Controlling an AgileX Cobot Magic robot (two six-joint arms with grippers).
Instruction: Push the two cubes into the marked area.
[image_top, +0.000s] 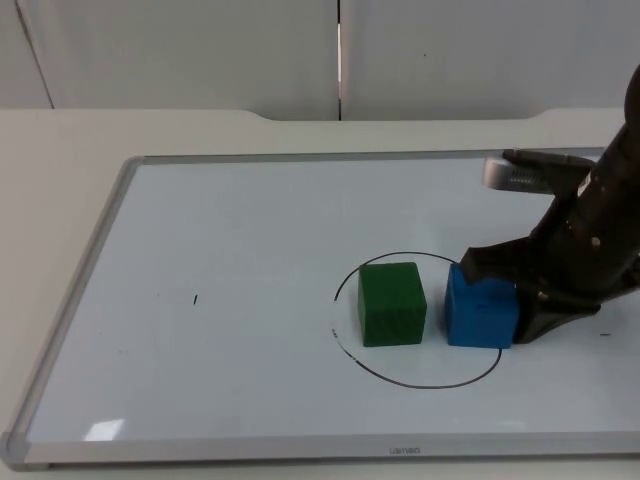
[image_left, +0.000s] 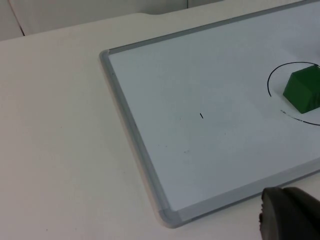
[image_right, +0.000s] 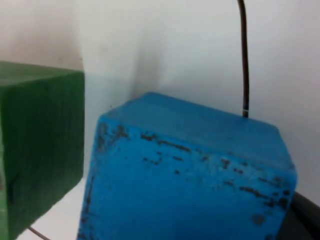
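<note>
Out on the whiteboard in the top view, the drawn circle already has the green cube sitting well inside it, left of centre, and the blue cube stands just to its right, inside the circle's right edge by my reading, a narrow gap between the two. The right gripper is hard up against the blue cube's right side, fingers shut, pressing rather than pinching, which suits a shove leftward. Over to the left wrist view: the board's near-left corner, the green cube inside the arc of the circle, and a dark fingertip of the left gripper high over the table; that arm waits off the board, and whether its fingers are parted I cannot tell. In the right wrist view, the blue cube looms close, scuffed face toward the gripper, the green cube beside it, the circle's line running past beyond.
</note>
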